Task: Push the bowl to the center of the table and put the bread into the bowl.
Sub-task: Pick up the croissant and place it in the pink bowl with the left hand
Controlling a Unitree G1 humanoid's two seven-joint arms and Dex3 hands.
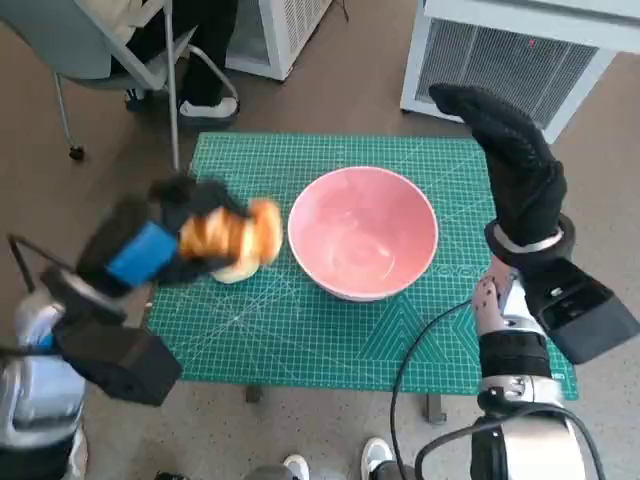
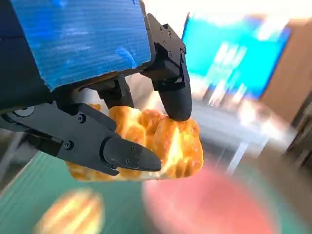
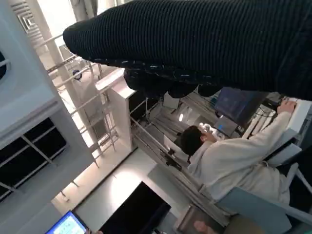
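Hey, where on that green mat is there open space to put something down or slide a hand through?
Bare green cutting mat runs along the near edge in front of the pink bowl, and in a strip behind it at the far edge. It is crowded left of the bowl, where the left hand holds golden bread over a second pale piece. The right hand hovers raised at the bowl's right.

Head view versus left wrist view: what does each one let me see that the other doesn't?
Only the head view shows the whole green mat, the pink bowl standing empty at its middle, the right hand raised open past the bowl, and a person's foot beyond the table. Only the left wrist view shows up close how the black fingers clamp the bread from both sides, plus a blurred blue screen behind. Both show the left hand holding the bread, with a second piece lying on the mat below it.
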